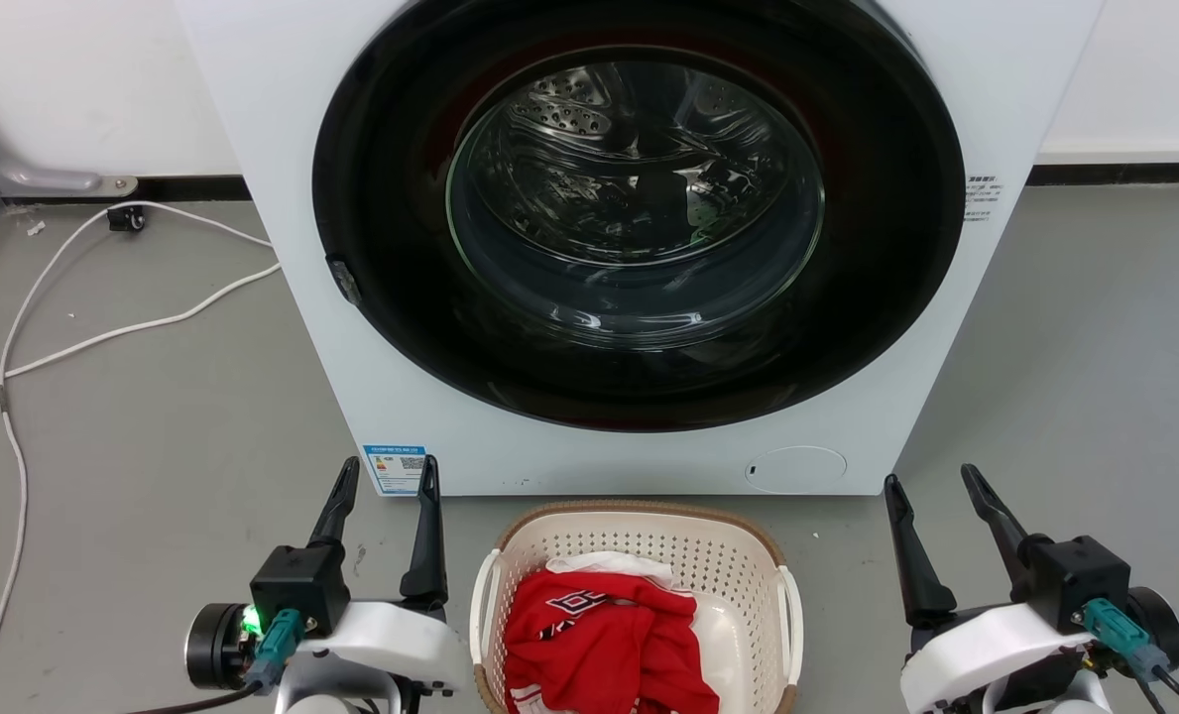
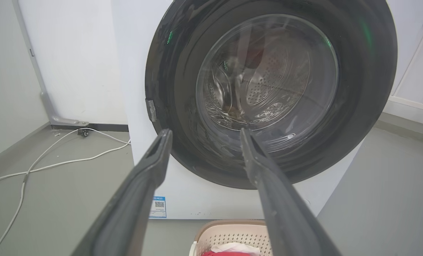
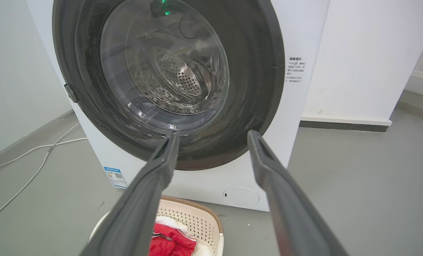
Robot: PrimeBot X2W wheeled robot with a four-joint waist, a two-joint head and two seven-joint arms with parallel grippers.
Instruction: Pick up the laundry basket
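Observation:
The laundry basket [image 1: 738, 565], cream perforated plastic with a brown rim and white side handles, sits on the floor at the bottom centre of the head view, holding a red and white garment [image 1: 599, 635]. Its far rim also shows in the left wrist view as the laundry basket [image 2: 229, 231] and in the right wrist view as the laundry basket [image 3: 197, 217]. My left gripper [image 1: 389, 471] stands open just left of the basket, apart from it. On the other side my right gripper [image 1: 931, 478] is open too, further from the basket. Nothing lies between either pair of fingers.
A white washing machine [image 1: 282, 119] with a shut dark round glass door [image 1: 639, 218] stands right behind the basket. A white cable [image 1: 83, 337] trails over the grey floor at the left. Bare grey floor [image 1: 1075, 377] lies right of the machine.

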